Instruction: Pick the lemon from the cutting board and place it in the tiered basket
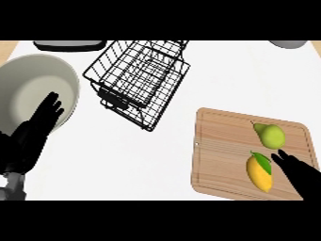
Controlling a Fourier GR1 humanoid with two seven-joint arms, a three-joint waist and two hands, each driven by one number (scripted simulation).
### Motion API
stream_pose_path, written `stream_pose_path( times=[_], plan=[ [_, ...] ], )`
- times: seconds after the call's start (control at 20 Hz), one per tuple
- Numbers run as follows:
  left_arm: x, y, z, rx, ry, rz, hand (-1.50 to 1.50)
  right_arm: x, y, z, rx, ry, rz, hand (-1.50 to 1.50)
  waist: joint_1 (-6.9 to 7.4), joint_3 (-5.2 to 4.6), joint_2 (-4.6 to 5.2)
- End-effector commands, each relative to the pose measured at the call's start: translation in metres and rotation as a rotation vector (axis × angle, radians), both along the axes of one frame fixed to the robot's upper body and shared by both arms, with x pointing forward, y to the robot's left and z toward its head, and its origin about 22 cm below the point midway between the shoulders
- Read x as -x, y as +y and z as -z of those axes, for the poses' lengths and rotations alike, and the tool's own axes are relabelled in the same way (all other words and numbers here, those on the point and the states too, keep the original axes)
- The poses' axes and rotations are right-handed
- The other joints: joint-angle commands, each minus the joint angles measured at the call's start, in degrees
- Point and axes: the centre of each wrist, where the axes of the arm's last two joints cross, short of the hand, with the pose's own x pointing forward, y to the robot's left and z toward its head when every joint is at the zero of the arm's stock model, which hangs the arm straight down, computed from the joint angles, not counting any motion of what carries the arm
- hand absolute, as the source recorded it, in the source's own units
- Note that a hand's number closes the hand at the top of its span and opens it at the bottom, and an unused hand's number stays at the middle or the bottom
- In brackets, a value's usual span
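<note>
The right hand's fingers [285, 161] are straight and a little spread, holding nothing. Their tips point toward eleven o'clock and lie just beside the lemon [259, 173] — whether they touch its skin I cannot tell. The right hand [310, 181] itself comes in from the view's five o'clock.

The lemon lies lengthwise at the five o'clock part of the cutting board [218, 141], with a green leaf at its top end and a green pear [271, 135] near its twelve o'clock. I judge it light, stiff and waxy enough to roll or slip — best taken across its fat middle, not the tapered ends.

The tiered basket [138, 77] stands well apart, at ten o'clock from the board. The left hand [41, 123] rests open at nine o'clock, over a deep pale bowl [17, 84].
</note>
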Motion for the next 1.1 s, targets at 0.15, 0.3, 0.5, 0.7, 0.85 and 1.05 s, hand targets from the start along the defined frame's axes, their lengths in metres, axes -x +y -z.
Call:
stream_pose_path(
  times=[0.15,0.3,0.5,0.7,0.85,1.05],
  plan=[
    [-0.012,-0.010,0.001,-0.005,0.002,0.010,0.00,-0.038,0.043,0.017,0.052,-0.001,0.082,-1.50,0.44,0.23,0.08],
    [-0.008,-0.006,-0.004,0.012,0.012,-0.006,0.00,-0.024,0.042,0.036,0.088,0.021,0.116,-1.50,-0.01,0.25,-0.06],
    [-0.009,0.002,0.000,0.009,0.021,-0.004,0.00,-0.031,0.034,0.054,0.116,0.063,0.149,-1.50,-0.16,0.26,-0.05],
    [-0.012,-0.013,-0.010,0.011,0.007,-0.013,0.00,-0.024,0.027,0.062,0.125,0.051,0.147,-1.50,-0.34,0.26,-0.09],
    [0.008,0.009,0.001,0.012,0.009,-0.013,0.00,-0.048,0.031,0.095,0.144,0.005,0.172,-1.50,0.12,0.26,-0.05],
    [0.005,0.003,0.008,-0.006,0.021,0.002,0.00,-0.056,0.012,0.096,0.164,-0.044,0.189,-1.50,-0.03,0.26,-0.05]
  ],
)
